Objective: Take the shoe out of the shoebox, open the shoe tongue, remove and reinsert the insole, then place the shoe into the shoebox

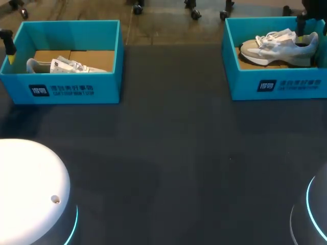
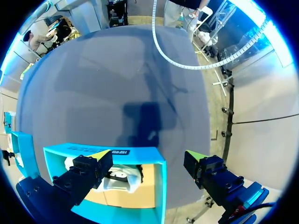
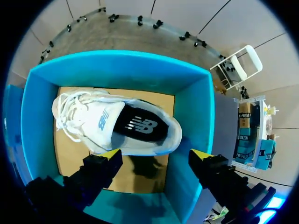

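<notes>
Hovering over the open teal cardboard shoebox (image 3: 117, 65), the right gripper (image 3: 155, 154) gapes wide, empty; the white-and-grey laced sneaker (image 3: 117, 126) lies just ahead, its length running finger to finger.

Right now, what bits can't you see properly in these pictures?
- Left shoe: in the head view, the left shoebox front wall hides its lower part. In the left wrist view, one finger of the left gripper covers one end.
- Left gripper and right gripper: in the head view, the side edges cut off most of each.
- Right shoe: the right wrist view shows it from above, so its sole is hidden underneath.
</notes>
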Action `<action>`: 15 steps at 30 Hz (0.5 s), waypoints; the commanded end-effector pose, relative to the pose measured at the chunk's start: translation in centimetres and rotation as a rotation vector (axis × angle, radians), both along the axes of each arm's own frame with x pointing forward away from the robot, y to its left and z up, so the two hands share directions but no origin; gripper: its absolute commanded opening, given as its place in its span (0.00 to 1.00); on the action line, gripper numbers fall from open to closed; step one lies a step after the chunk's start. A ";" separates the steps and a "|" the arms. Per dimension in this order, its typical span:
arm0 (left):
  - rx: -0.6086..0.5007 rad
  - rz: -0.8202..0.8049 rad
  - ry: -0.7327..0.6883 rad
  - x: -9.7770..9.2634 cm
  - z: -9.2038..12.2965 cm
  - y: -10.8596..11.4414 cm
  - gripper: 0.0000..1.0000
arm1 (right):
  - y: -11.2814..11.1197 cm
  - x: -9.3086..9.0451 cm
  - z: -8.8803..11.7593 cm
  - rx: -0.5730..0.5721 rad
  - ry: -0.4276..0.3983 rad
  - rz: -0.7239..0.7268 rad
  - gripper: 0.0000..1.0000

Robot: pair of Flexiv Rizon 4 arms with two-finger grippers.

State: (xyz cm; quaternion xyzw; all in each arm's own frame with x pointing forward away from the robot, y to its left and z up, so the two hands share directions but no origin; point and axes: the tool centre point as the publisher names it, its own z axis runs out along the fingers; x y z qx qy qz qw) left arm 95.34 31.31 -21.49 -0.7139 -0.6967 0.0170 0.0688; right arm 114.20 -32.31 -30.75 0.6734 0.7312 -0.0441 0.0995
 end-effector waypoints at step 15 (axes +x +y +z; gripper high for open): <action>0.001 -0.001 -0.001 0.0 0.0 0.0 1.00 | -1.0 1.7 -2.3 0.002 0.045 -0.032 0.55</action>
